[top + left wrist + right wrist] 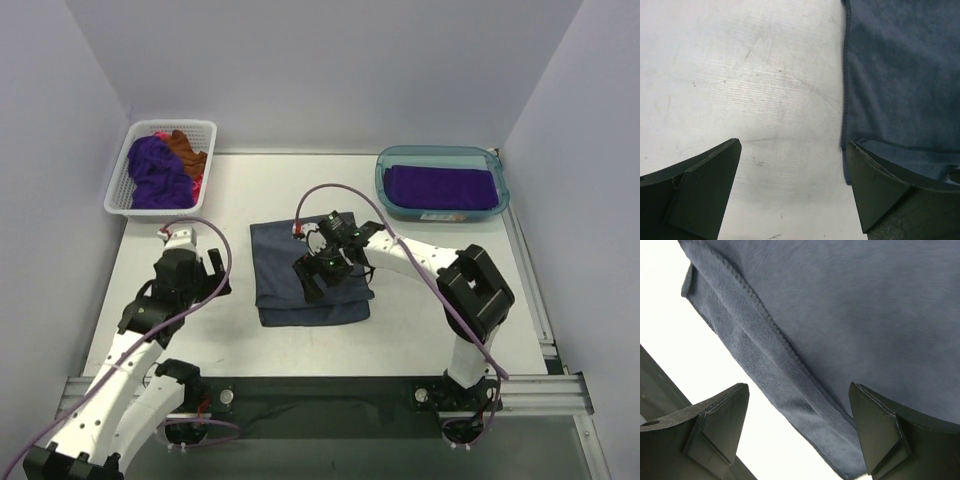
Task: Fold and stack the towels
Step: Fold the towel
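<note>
A slate blue-grey towel lies folded flat at the table's middle. Its left hem fills the right of the left wrist view, and its layered edge fills the right wrist view. My left gripper is open just left of the towel, over bare table, holding nothing. My right gripper hovers open above the towel's right part, with nothing between its fingers. A folded purple towel rests in the teal tub. Purple, rust-brown and pink towels are bunched in the white basket.
The white basket stands at the back left and the teal tub at the back right. White walls close in the table on three sides. A metal rail runs along the near edge by the arm bases.
</note>
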`<state>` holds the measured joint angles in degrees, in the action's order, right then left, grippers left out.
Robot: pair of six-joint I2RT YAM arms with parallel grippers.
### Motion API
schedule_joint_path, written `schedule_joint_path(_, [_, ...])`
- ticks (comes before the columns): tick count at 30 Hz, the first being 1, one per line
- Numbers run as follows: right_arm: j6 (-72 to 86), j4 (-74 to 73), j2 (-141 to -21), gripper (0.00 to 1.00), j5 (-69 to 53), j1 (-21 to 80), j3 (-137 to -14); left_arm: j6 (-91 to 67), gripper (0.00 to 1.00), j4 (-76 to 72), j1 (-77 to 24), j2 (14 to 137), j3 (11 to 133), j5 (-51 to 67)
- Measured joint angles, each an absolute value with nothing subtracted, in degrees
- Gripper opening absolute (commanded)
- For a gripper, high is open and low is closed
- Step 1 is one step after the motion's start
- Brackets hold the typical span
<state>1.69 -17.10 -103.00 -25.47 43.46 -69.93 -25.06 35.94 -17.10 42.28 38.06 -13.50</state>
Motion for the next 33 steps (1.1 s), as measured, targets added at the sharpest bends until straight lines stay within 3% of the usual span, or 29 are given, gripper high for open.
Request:
schedule_joint_path(12, [-1.0, -17.5, -106.9, 0.82, -25.5, 50.7, -69.3, -24.9, 0.97, 35.6, -17.1, 39.3, 35.8, -13.5])
schedule_joint_path(33, [-0.6, -23.0, -99.9, 0.79, -25.3, 60.4, -63.2, -24.8, 0.97, 35.4, -17.1, 38.5, 35.8, -13.3])
